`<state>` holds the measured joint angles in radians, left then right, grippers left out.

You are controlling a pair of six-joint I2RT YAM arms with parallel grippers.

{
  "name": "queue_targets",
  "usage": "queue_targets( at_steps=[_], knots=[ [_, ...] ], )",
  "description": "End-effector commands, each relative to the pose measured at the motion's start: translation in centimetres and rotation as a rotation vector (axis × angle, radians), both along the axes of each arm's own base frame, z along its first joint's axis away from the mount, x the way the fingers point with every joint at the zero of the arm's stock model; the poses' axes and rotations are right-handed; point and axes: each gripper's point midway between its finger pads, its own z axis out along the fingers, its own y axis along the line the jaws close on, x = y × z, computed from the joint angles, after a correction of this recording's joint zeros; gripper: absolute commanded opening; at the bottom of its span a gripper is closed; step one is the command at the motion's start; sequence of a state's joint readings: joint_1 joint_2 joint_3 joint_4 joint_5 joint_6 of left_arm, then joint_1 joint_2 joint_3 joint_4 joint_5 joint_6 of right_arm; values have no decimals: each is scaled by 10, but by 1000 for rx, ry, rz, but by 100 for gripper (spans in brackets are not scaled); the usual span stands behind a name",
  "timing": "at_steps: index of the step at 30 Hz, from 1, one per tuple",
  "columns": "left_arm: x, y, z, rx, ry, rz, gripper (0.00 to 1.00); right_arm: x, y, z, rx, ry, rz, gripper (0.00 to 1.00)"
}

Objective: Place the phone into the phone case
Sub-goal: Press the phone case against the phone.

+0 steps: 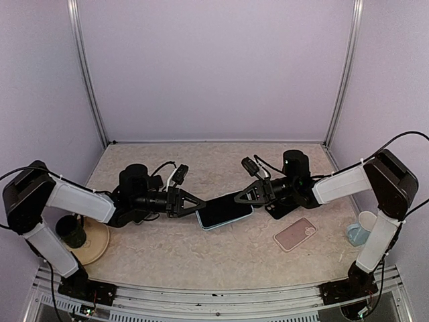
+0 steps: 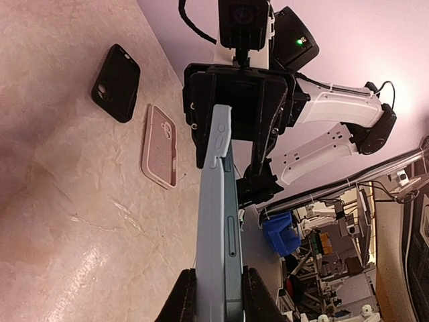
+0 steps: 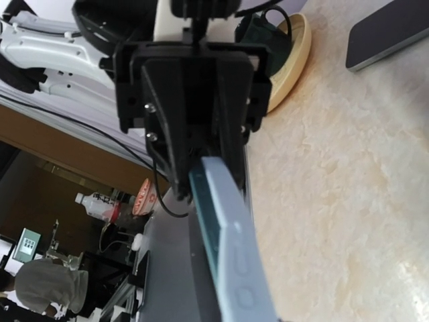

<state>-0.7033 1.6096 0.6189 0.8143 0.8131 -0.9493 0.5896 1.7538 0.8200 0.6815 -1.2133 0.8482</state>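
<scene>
The slim, glossy phone point(image 1: 224, 209) in its smooth light-blue case point(image 2: 216, 201) hangs above the marbled table point(image 1: 167, 251), clenched by the left gripper point(image 2: 220, 302); whether the right gripper point(image 1: 242, 196) grips cannot be told; a matte pink case point(image 1: 295, 234) lies nearby

Soft even light, weak shadows, sheen on the tabletop point(image 2: 80, 268), near objects blurred in wrist views
</scene>
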Motion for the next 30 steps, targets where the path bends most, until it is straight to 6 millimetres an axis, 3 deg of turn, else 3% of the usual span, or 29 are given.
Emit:
queue_targets(
  at_steps=[1, 8, 10, 14, 17, 23, 30],
  knots=[
    [16, 5, 16, 21, -94, 96, 0, -7, 5, 8, 23, -26, 18, 34],
    [17, 9, 17, 41, -106, 114, 0, -11, 7, 15, 57, -24, 45, 0],
    [15, 9, 17, 38, -105, 101, 0, -12, 7, 17, 68, -28, 51, 0],
    [8, 7, 23, 12, -102, 63, 26, -11, 7, 19, 74, -38, 56, 0],
    [-1, 6, 29, -15, -81, 17, 37, -13, 7, 23, 85, -67, 67, 0],
    [-19, 1, 31, -57, -19, -88, 36, -9, 10, 21, 59, -116, 68, 0],
    [-29, -2, 31, -95, 30, -155, 25, -5, 11, 10, 9, -146, 60, 0]
  ],
)
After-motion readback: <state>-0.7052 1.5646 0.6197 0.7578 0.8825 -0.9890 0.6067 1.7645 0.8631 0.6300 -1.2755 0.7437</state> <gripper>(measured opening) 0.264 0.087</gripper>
